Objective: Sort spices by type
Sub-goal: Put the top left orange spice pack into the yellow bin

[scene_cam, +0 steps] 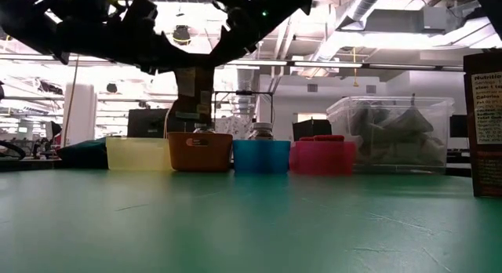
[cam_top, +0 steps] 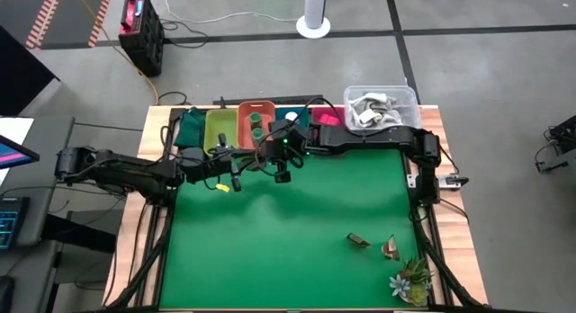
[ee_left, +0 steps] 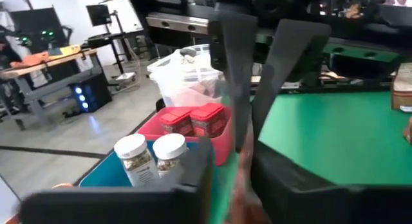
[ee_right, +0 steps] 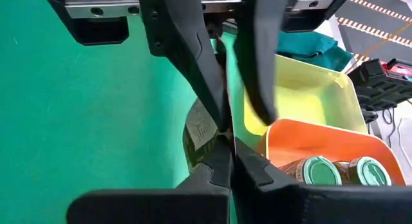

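Both grippers meet at one brown crinkly sachet (ee_right: 201, 130), in the air just on the near side of the yellow bin (cam_top: 219, 129) and the orange bin (cam_top: 256, 120). My left gripper (cam_top: 241, 174) comes from the table's left and my right gripper (cam_top: 281, 172) from its right; the right is shut on the sachet and the left is closing on it. Green jars (ee_right: 335, 172) stand in the orange bin. White-capped jars (ee_left: 154, 156) stand in the blue bin and red-capped jars (ee_left: 193, 121) in the pink bin. Two more brown sachets (cam_top: 358, 240) (cam_top: 391, 249) lie on the green mat at the near right. My left gripper has the sachet (ee_left: 248, 185) between its two fingers, coming roughly level from the table's left. The picture is blurred there, so which part it has cannot be told. The sachet is clear of the mat. My right gripper pinches an edge of the sachet (ee_right: 215, 139) between its two fingers, which nearly meet. It comes from the table's right, facing the left gripper's fingers (ee_right: 193, 63). The sachet's labelled face (ee_right: 201, 127) shows beside the fingers, above the mat.
A row stands along the far edge: a dark green cloth (cam_top: 191, 129), then yellow, orange, blue (cam_top: 290, 115) and pink (cam_top: 326, 120) bins, then a clear tub (cam_top: 380, 106) of sachets. A small green spiky plant (cam_top: 409, 279) stands at the near right corner.
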You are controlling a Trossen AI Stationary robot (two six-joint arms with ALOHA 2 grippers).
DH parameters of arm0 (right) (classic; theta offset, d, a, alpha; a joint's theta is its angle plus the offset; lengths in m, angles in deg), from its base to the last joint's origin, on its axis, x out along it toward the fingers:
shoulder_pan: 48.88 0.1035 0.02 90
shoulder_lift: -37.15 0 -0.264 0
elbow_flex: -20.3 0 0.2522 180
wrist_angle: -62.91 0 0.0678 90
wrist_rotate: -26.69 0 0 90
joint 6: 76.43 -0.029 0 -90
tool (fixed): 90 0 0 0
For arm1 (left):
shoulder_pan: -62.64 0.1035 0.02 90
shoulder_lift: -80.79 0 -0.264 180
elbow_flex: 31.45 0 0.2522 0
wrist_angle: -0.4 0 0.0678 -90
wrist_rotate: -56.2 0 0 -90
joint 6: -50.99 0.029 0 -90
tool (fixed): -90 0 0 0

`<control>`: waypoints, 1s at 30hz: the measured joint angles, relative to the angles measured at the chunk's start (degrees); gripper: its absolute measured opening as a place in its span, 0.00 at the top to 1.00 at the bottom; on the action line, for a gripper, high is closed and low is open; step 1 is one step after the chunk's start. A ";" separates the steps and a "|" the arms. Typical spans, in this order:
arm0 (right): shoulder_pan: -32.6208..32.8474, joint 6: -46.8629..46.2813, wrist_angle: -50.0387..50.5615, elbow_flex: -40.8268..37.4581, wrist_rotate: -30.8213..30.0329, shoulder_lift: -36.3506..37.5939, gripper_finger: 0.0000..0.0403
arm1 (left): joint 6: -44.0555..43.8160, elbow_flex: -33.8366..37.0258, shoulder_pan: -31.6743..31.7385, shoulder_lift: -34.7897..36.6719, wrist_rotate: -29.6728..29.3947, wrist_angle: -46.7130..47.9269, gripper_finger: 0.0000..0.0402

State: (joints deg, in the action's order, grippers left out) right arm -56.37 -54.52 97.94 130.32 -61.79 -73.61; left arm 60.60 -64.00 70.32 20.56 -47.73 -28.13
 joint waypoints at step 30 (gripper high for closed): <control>2.32 -12.31 26.39 0.00 -3.35 16.91 0.38 | -1.81 1.23 2.22 7.95 -17.45 6.23 1.00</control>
State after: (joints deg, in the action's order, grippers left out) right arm -54.05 -66.82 124.33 130.32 -65.15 -56.70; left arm 58.79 -62.77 72.54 28.51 -65.17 -21.90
